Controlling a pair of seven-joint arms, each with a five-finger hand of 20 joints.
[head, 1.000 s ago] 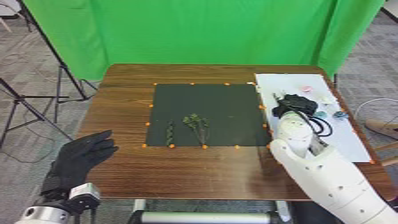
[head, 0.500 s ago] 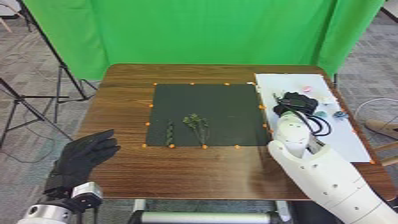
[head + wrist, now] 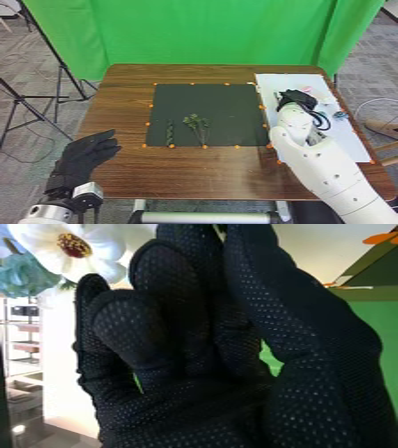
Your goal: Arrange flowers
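Clock directions are taken in the head view, with twelve at the far edge of the brown wooden table [image 3: 178,175]. The black-gloved right hand [image 3: 296,97] is over the white rectangular sheet [image 3: 351,145] at the table's three o'clock; its far end runs out of the right wrist view, so how far the right hand [image 3: 195,404] is closed, and whether it has hold of anything, cannot be told. The white right arm [image 3: 315,160] and a looped black cable [image 3: 322,121] cover part of the sheet and may hide what lies beneath. The open white flower with a dark red-brown centre [image 3: 74,245] is cut off by the right wrist view's edge, as is the pale teal flower [image 3: 25,276]. Black stands [image 3: 49,95] are on the floor at ten o'clock from the table, and a bright green curtain [image 3: 204,30] hangs at twelve. The black-gloved left hand [image 3: 73,160], at the table's eight o'clock, is open and empty, thumb apart from the relaxed fingers. A small pink flower [image 3: 307,89] lies near the right hand at one o'clock; the teal flower is at four o'clock. At eight o'clock from that hand, well apart, a branching green sprig [image 3: 195,122] and a narrow dark green stem [image 3: 171,133] lie side by side on the dark rectangular mat [image 3: 209,97].
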